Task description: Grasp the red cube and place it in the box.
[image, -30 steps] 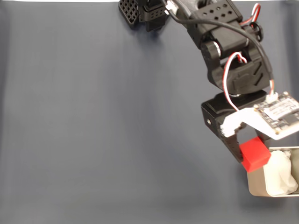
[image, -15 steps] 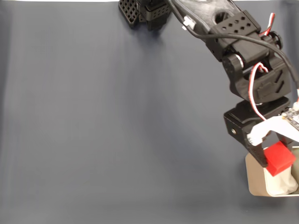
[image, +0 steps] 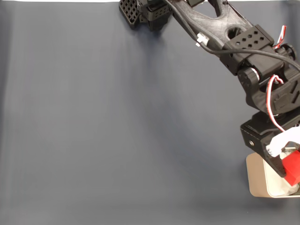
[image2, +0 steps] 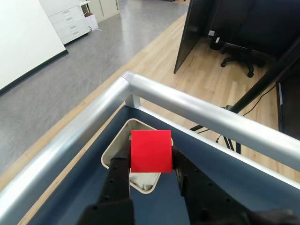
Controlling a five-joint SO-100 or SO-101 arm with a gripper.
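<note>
Red cube (image2: 150, 151) sits clamped between your gripper's (image2: 151, 161) two dark fingers, held up in the air with the box (image2: 114, 149) directly behind and below it in the wrist view. In the fixed view the cube (image: 292, 168) shows at the right edge of the picture, over the inner part of the box (image: 256, 178), with the gripper (image: 287, 169) reaching down across the box's near wall.

A second ago the cube hung over the box's left corner, partly outside the rim; half a second ago it was further right, over the white padding. Now the arm has swung further right again and lower, and the cube covers most of that padding. So you have carried it from the edge to well inside the outline of the box.

That suggests the carrying step is nearly finished and the release is what remains. Whether the cube already touches the padding cannot be told from either view. The dark table cover (image: 117, 131) around the box is bare.
</note>
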